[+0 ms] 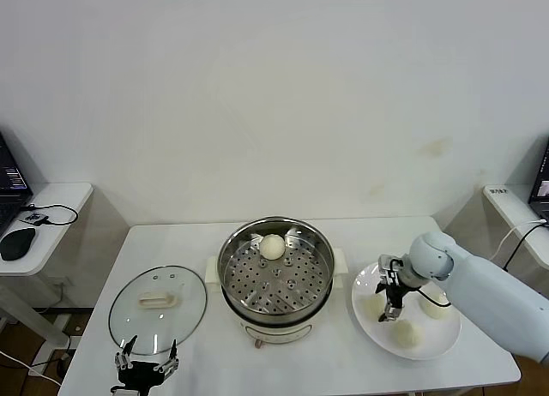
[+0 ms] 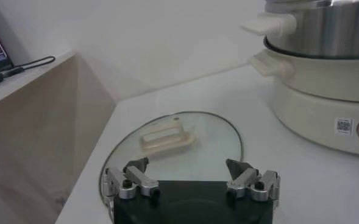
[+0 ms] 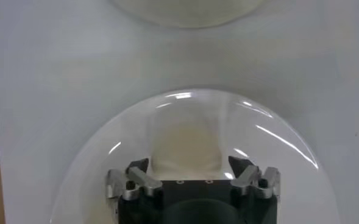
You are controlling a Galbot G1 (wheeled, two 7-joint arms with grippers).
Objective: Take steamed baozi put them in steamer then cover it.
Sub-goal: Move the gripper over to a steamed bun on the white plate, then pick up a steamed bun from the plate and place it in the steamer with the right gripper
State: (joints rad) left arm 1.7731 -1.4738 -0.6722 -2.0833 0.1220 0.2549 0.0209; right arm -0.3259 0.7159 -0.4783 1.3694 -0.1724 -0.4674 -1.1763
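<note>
One baozi (image 1: 272,247) seated at 12 o'clock in steamer (image 1: 275,276); three left on plate (image 1: 364,303) at steamer's 3 o'clock. Right claw (image 1: 391,311) spread wide over leftmost plate baozi (image 3: 185,148), nothing gripped. Cover (image 1: 158,309) laid flat on tabletop (image 1: 326,362) at steamer's 9 o'clock. Left claw (image 1: 147,365) parked open, empty, beside cover's near edge.
</note>
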